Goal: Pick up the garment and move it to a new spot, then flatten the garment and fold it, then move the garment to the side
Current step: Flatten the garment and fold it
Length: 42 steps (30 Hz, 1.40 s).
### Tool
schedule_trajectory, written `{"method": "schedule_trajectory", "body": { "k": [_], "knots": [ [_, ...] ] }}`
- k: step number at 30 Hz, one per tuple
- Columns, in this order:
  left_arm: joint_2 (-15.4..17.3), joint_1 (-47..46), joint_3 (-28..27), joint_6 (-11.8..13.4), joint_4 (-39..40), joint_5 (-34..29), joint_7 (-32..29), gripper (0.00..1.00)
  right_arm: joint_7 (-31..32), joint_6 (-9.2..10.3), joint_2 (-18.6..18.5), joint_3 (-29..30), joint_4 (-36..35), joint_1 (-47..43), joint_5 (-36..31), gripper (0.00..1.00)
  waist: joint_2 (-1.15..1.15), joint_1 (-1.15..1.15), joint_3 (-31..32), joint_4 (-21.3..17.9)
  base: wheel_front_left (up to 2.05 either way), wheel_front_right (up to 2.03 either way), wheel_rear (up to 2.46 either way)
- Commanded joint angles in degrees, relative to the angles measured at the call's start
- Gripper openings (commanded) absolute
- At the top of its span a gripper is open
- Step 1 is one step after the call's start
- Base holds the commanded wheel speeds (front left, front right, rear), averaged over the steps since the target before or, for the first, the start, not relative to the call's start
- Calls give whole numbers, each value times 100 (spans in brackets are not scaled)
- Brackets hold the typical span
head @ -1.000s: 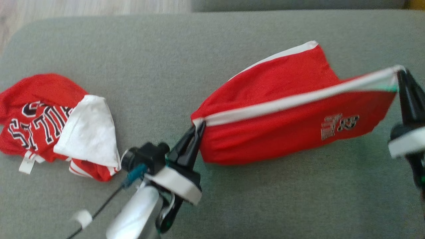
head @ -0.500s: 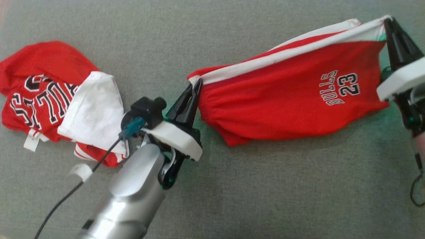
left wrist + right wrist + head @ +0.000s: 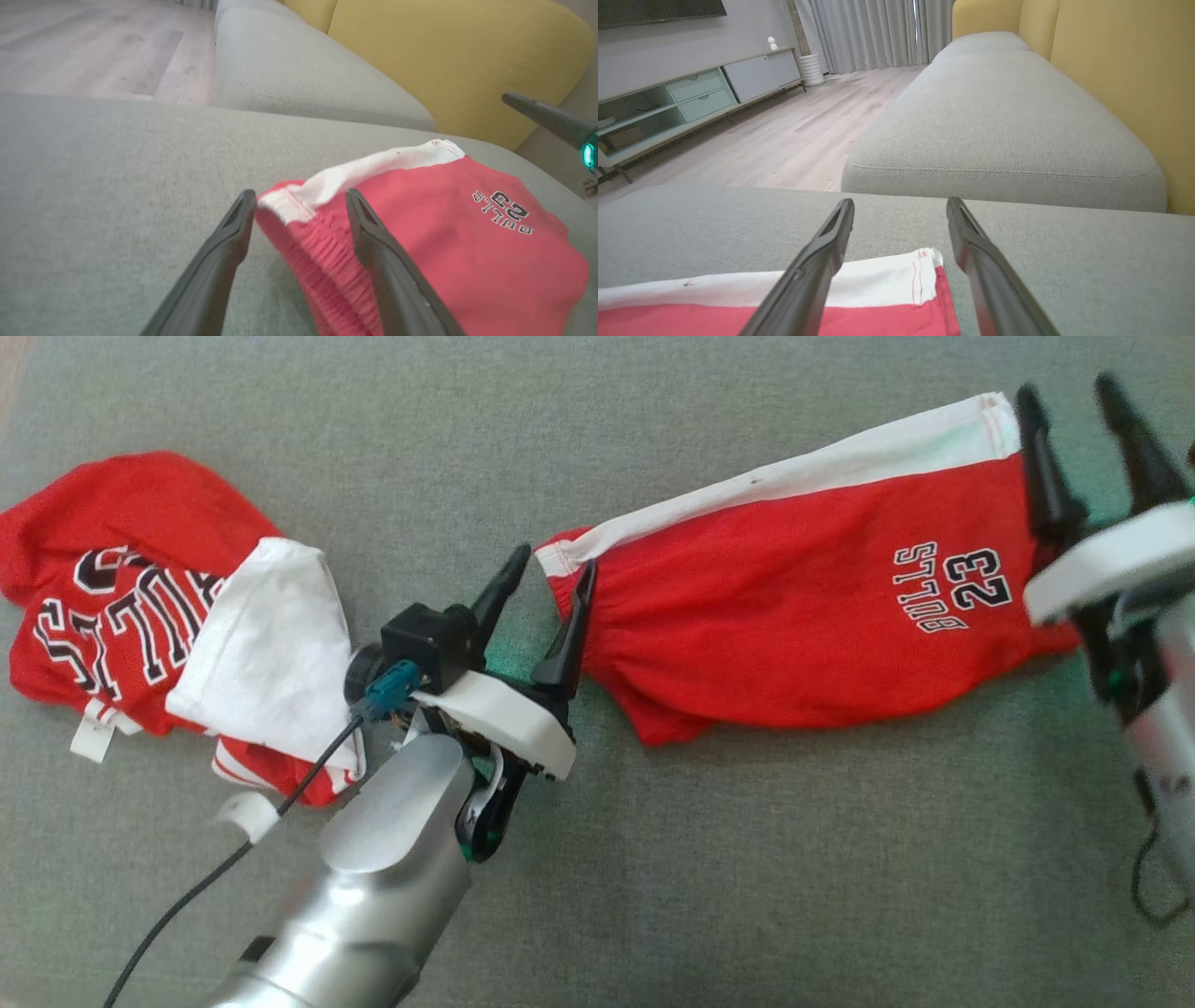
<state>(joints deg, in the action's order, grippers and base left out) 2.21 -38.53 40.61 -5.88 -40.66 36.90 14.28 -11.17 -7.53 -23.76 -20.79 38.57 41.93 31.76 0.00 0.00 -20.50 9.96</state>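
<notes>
Left claw [image 3: 555, 560] [image 3: 299, 193]: fingers spread, gripping nothing. In the left wrist view, the gathered waistband corner of the red shorts [image 3: 794, 616] [image 3: 444, 242] lay between the two fingers; whether either finger touched the cloth could not be told.

Right claw [image 3: 1066, 387] [image 3: 900, 200]: fingers likewise spread and empty. They stood at the right end of the shorts, and in the right wrist view the corner of the white band [image 3: 887, 275] lay below and between them. One of its fingers also appeared at the right edge of the left wrist view.

The shorts lay released on the grey cushion [image 3: 747, 859], stretched from left to right between the two claws. Their right end was farther away than their left. The white band ran along the far edge, and the print "BULLS 23" [image 3: 952, 588] sat near the right end, sideways in the head view.

A crumpled red and white jersey [image 3: 121, 597] lay at the left of the cushion, just beside the left claw's wrist and apart from the shorts.

Beyond the cushion were a second grey seat [image 3: 999, 116], a yellow backrest [image 3: 1125, 70] and a wooden floor [image 3: 784, 140].
</notes>
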Motion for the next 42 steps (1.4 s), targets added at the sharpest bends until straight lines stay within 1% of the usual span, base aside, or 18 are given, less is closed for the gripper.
{"method": "schedule_trajectory", "body": {
  "k": [1, 6, 11, 14, 16, 20, 21, 24, 25, 26, 27, 31, 34, 38, 42],
  "knots": [
    [67, -67, -247, 140, 260, -144, 66, 100, -72, 4, -75, -134, -223, -312, 133, 100, 0, 0, 65, -32, 0, 0, 0],
    [91, 578, -793, 633, 1149, -889, 70, 100, 15, 4, -233, -271, -447, -870, 438, 100, 0, 0, 132, -80, 0, 0, 0],
    [82, 1349, -1353, 927, 2103, -1487, 71, 100, 146, 4, -253, -73, -259, -921, 536, 100, 0, 0, 134, 18, 0, 0, 0],
    [74, 1787, -1645, 1148, 2816, -1890, 71, 100, 256, 4, -242, 72, 108, -743, 460, 100, 0, 0, 135, 186, 0, 0, 0],
    [70, 2090, -1739, 1314, 3299, -2037, 71, 100, 360, 4, -222, 183, 448, -627, 443, 100, 0, 0, 141, 343, 0, 0, 0],
    [68, 2625, -1693, 1704, 4136, -2297, 71, 100, 441, 4, -227, 358, 1141, -512, 406, 100, 0, 0, 208, 719, 0, 0, 0],
    [68, 2625, -1693, 1704, 4136, -2297, 71, 100, 441, 4, -227, 358, 1141, -512, 406, 100, 0, 0, 208, 719, 0, 0, 0],
    [68, 3002, -1625, 1955, 4503, -2514, 72, 100, 501, 4, -175, 436, 1529, -536, 504, 100, 0, 0, 290, 945, 0, 0, 0],
    [68, 3115, -1602, 2018, 4584, -2556, 72, 100, 518, 4, -157, 445, 1630, -550, 529, 80, 0, 0, 319, 998, 0, 0, 0],
    [68, 3215, -1584, 2080, 4653, -2598, 72, 100, 521, 4, -142, 458, 1726, -562, 547, 21, 0, 0, 350, 1045, 0, 0, 0],
    [68, 3301, -1567, 2130, 4703, -2652, 72, 100, 525, 4, -118, 451, 1796, -577, 561, 0, 0, 0, 381, 1080, 0, 0, 0],
    [67, 3541, -1525, 2245, 4761, -2792, 72, 100, 421, 4, -68, 450, 1957, -605, 628, 0, 0, 0, 499, 1104, 0, 0, 0],
    [67, 3627, -1515, 2266, 4707, -2889, 72, 100, 273, 4, -89, 486, 2020, -612, 675, 0, 0, 0, 584, 984, 0, 0, 0],
    [67, 3657, -1532, 2225, 4639, -3002, 72, 100, 112, 4, -262, 515, 2048, -637, 697, 0, 0, 0, 676, 659, 0, 0, 0],
    [67, 3707, -1646, 2213, 4535, -3084, 72, 100, 39, 4, -545, 556, 2038, -686, 729, 0, 0, 0, 751, 237, 0, 0, 0]
  ]
}}
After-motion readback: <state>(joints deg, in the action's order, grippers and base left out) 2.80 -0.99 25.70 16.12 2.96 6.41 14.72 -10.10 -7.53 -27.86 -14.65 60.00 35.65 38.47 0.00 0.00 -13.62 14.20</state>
